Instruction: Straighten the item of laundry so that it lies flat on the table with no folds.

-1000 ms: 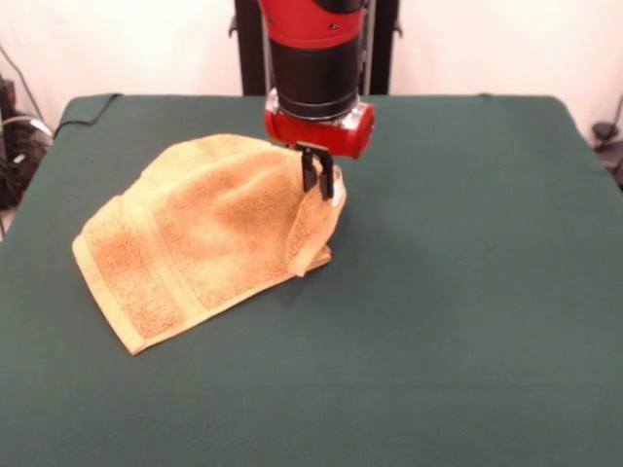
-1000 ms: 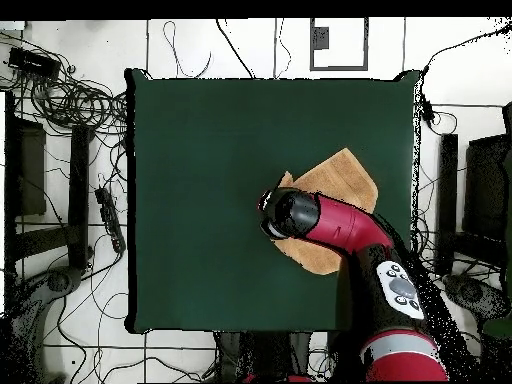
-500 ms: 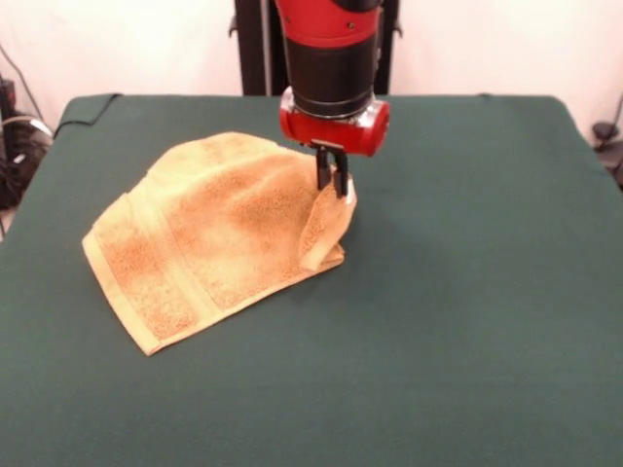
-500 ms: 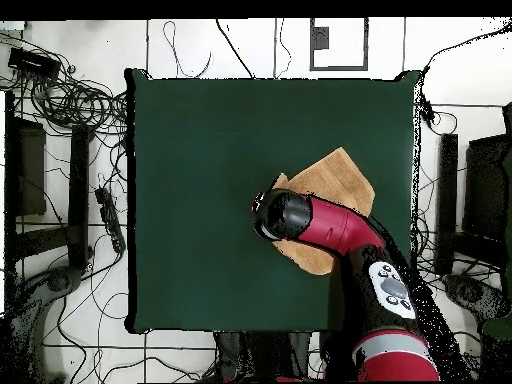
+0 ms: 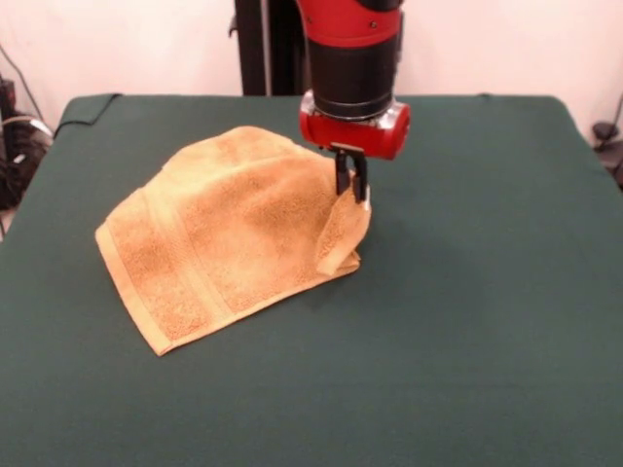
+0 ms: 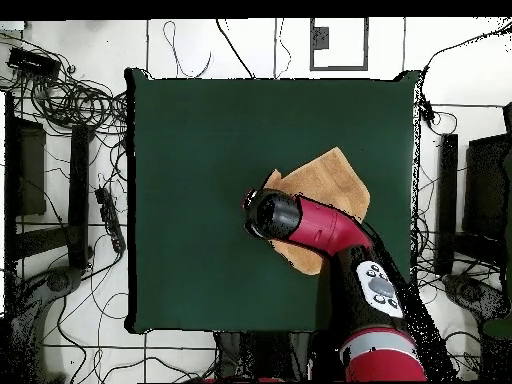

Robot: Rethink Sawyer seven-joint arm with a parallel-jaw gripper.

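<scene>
Orange-tan towel (image 5: 224, 233) hangs pinched by one lifted corner in my gripper (image 5: 351, 183); bare green table (image 5: 487, 292) spreads wide all around.

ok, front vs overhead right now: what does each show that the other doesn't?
Front only: the gripper shut on the towel's raised corner, a fold hanging below it, border bands near the lower edge.
Overhead only: the whole table outline, cables on the floor around it; the arm covers the grasp.
Both: one partly lifted towel, the rest lying on green cloth.
</scene>
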